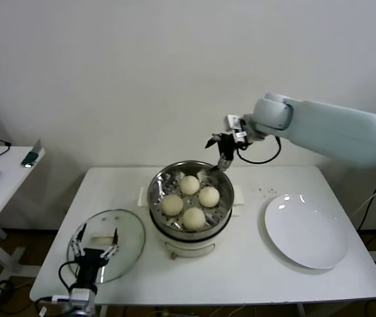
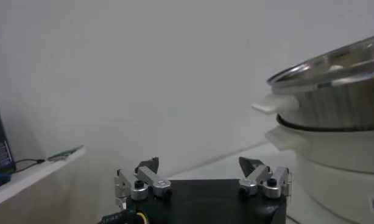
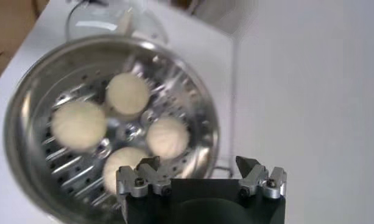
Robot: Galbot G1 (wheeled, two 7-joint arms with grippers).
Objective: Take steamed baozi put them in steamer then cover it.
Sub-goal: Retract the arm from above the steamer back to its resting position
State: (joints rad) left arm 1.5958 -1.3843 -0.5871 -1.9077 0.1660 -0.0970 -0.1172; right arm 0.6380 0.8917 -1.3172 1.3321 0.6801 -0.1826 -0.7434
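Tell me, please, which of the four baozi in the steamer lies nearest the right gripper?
The rear baozi, at the steamer's far side, closest below the right gripper; the other three lie nearer the robot.

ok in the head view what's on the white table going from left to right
Glass cover with the left tool over it → steamer holding four baozi, right tool above its far rim → white plate.

The right hand (image 3: pixel 199 173) hangs above the steamer (image 3: pixel 28 109) with its fingers spread and nothing between them. Four steamed baozi (image 3: pixel 127 93) sit close together on the perforated tray inside. Beyond the steamer, the cover (image 3: pixel 98 15) lies on the white desk (image 3: pixel 309 91), partly cut off from sight.
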